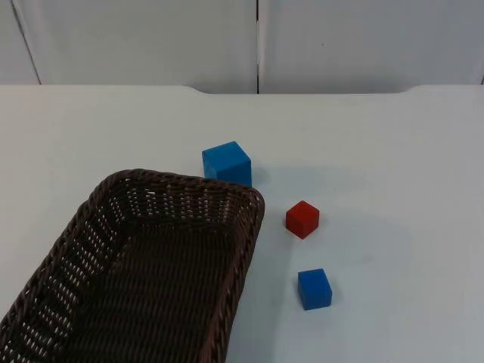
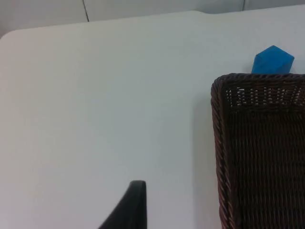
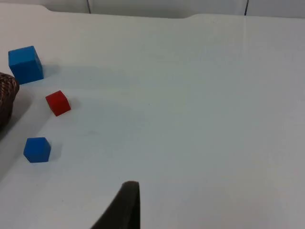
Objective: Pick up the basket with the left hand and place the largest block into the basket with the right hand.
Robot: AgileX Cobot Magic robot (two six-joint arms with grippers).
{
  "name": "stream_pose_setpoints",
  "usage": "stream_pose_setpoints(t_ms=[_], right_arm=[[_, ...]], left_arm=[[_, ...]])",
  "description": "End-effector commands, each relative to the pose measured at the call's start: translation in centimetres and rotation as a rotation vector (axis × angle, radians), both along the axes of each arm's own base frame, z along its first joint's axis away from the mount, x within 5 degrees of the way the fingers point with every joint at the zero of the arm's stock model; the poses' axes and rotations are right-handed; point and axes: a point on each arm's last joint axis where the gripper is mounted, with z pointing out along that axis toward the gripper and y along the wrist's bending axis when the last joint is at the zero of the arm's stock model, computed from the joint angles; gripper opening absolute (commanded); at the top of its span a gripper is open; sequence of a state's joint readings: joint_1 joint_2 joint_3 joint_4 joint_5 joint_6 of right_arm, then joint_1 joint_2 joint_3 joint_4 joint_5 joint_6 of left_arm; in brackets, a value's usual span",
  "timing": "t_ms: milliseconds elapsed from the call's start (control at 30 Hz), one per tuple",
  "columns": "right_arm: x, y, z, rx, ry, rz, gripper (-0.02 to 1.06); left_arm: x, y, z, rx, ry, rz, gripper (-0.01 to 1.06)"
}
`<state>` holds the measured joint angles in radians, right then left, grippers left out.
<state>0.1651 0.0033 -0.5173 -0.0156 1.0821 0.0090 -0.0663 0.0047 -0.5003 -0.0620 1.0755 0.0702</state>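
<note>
Basket (image 1: 151,257) on table, largest blue block (image 1: 227,162) just behind, jaws' state unclear.

You'll find nothing to read here: no text, label, brand, number or sign on the wicker basket (image 1: 151,265), the large blue block (image 1: 227,162), the red block (image 1: 302,218), the small blue block (image 1: 314,288) or the tabletop (image 1: 378,151).

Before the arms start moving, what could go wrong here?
The large blue block sits right behind the basket rim, so lifting the basket may knock it. A small blue block of the same colour lies nearby, beside a red block, so the right gripper could pick the wrong one.
</note>
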Motion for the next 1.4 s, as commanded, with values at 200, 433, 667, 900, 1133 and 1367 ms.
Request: stream_pose_setpoints(t_ms=[200,433,667,900,1133,1367], right_arm=[[0.0,0.0,0.0,-0.004,-0.006,-0.003,1.05],[0.0,0.0,0.0,-0.004,-0.006,-0.003,1.05],[0.0,0.0,0.0,-0.004,-0.006,-0.003,1.05],[0.0,0.0,0.0,-0.004,-0.006,-0.003,1.05],[0.0,0.0,0.0,-0.004,-0.006,-0.003,1.05],[0.0,0.0,0.0,-0.004,-0.006,-0.003,1.05]], left_arm=[[0.0,0.2,-0.1,-0.008,0.001,0.027,1.05],[0.0,0.2,-0.1,-0.008,0.001,0.027,1.05],[0.0,0.2,-0.1,-0.026,0.001,0.037,1.05],[0.2,0.1,0.0,-0.037,0.013,0.032,1.05],[2.4,-0.2,1.1,-0.048,0.058,0.024,1.05],[4.5,-0.3,1.2,-0.045,0.115,0.027,1.05]])
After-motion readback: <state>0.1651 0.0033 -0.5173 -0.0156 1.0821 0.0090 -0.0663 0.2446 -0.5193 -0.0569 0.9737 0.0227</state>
